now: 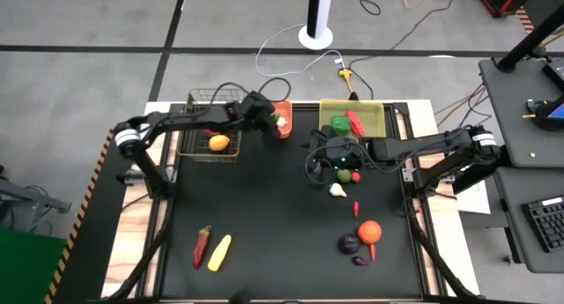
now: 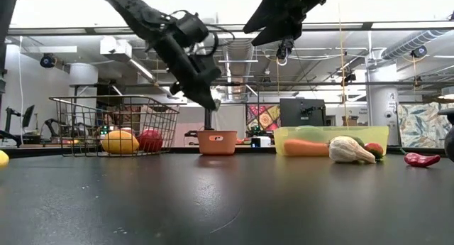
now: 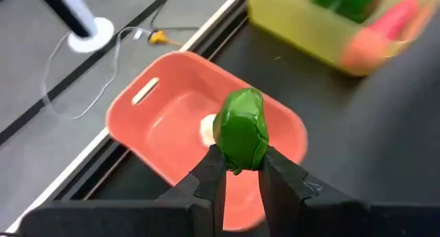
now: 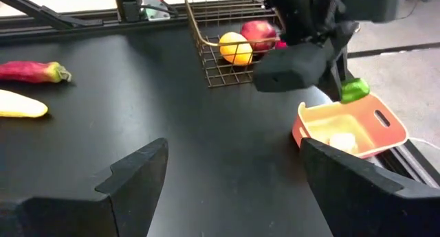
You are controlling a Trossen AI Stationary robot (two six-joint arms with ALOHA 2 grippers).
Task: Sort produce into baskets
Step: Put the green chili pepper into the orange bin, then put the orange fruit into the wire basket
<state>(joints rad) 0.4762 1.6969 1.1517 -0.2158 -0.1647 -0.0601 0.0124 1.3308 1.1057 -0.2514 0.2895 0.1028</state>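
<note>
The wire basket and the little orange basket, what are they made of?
The dark wire-mesh basket looks like thin metal rods with open gaps, so the lemon and apple show through. The small orange basket looks like smooth moulded plastic, one piece with a slot handle and a slight sheen. The left gripper holds a green toy vegetable above it, which looks like glossy plastic, perhaps rubber.

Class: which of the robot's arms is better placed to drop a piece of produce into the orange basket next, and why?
Left. Its gripper already pinches a green vegetable directly above the orange basket; the right gripper hangs open and empty over bare table.
</note>
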